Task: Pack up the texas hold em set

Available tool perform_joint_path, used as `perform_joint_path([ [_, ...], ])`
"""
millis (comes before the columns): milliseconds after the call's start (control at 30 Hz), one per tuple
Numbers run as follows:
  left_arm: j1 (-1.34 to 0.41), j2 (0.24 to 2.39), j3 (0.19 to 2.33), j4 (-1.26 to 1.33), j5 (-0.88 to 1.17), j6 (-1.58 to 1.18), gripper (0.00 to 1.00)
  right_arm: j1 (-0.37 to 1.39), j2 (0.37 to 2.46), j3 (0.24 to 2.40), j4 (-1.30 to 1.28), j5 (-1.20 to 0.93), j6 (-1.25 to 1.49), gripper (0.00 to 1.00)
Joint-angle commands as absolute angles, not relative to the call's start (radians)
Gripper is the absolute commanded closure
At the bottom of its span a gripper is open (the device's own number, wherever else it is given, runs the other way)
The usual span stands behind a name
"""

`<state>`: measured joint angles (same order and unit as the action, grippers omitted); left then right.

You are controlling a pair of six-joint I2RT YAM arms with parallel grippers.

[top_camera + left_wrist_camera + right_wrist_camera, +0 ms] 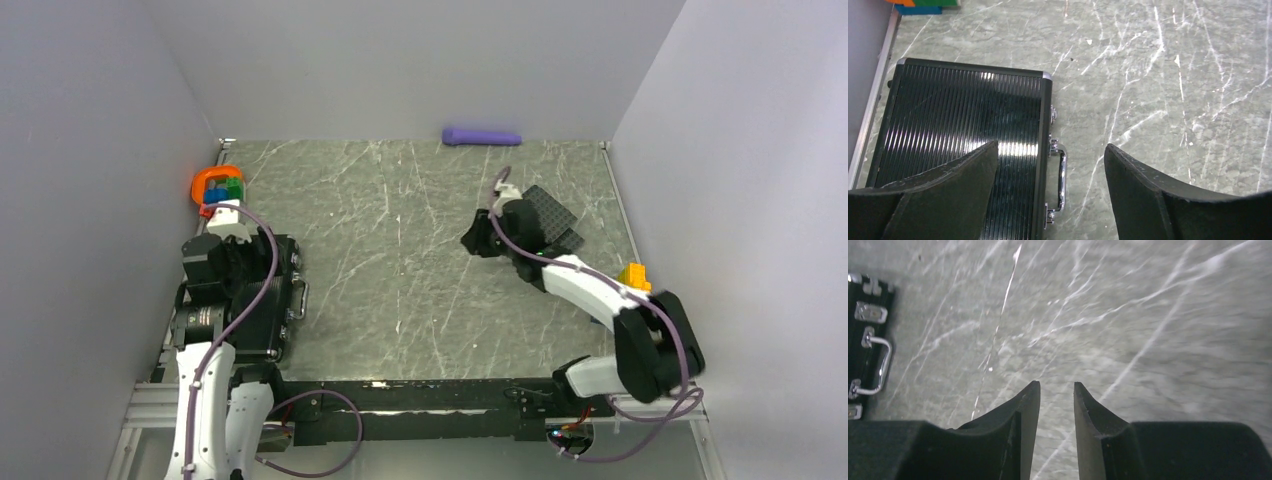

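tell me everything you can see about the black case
The black case lies flat and shut on the marble-look table, along its left edge. Its lid is a glossy ribbed panel with metal corner caps. A chrome handle sits on the long side facing the table's middle, between two latches. The left gripper hovers over it, jaws open, gripping nothing.

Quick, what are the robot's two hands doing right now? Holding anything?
Left gripper: wide open, empty, over the closed black case.
Right gripper: open by only a narrow gap, nothing held.
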<state>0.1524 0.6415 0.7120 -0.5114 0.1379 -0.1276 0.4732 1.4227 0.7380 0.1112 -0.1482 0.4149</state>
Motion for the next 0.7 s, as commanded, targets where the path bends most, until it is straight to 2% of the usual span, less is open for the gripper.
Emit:
perform_joint_path([
  [0,0.143,0.591,0.706,-0.443,0.206,-0.101,0.17,0.394,1.241,0.71,0.01,-0.064,0.312,0.64],
  [300,0.139,0.461,0.672,-0.383,0.25,-0.078,0.11,0.37,0.956,0.692,-0.058,0.116,0.27,0.63],
  [667,0.14,0.422,0.666,-0.379,0.216,-0.077,0.11,0.369,0.875,0.665,-0.043,0.189,0.231,0.62],
])
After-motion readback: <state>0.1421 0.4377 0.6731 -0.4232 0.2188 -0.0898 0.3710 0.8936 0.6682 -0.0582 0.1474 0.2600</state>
